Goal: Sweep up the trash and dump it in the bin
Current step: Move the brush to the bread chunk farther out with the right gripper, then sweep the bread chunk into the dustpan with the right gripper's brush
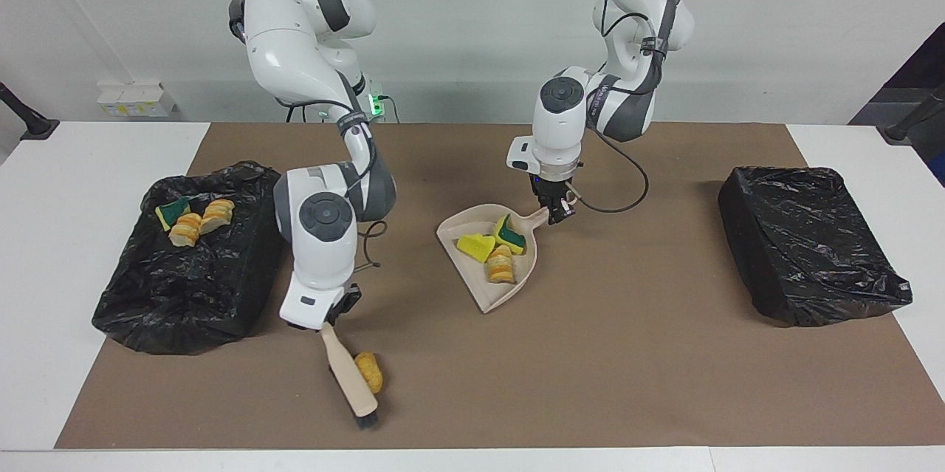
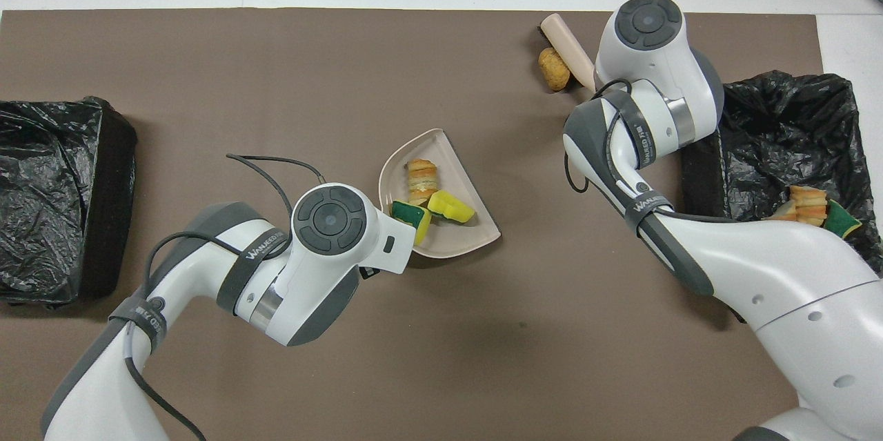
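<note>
- The right pincer (image 1: 322, 323) grips the top of the beige brush (image 1: 348, 380), whose handle slants down to the dark bristles resting on the brown mat (image 1: 627, 354) near the counter (image 1: 74, 162) edge farthest from the robots.
- A loose orange-tan bread chunk (image 1: 369, 371) lies on the mat touching the brush handle, at about 3 o'clock of it in the facing view; in the overhead view it shows at (image 2: 554, 68), at 6 o'clock of the brush head.
- The left pincer (image 1: 557, 210) is closed on the handle of the beige dustpan (image 1: 509, 295), which sits near the middle of the mat, its open mouth turned toward the right arm's end.
- In the dustpan lie three pieces of trash: a yellow sponge scrap (image 1: 475, 244), a green-and-yellow sponge scrap (image 1: 509, 233) and a bread-like chunk (image 1: 500, 264).
- The black-lined bin (image 1: 184, 287) at the right arm's end holds more trash (image 1: 193, 219): bread chunks and a green-yellow sponge piece, in its corner nearest the robots.
- A second black-lined bin (image 1: 805, 250) stands at the left arm's end, at 3 o'clock of the dustpan in the facing view.
</note>
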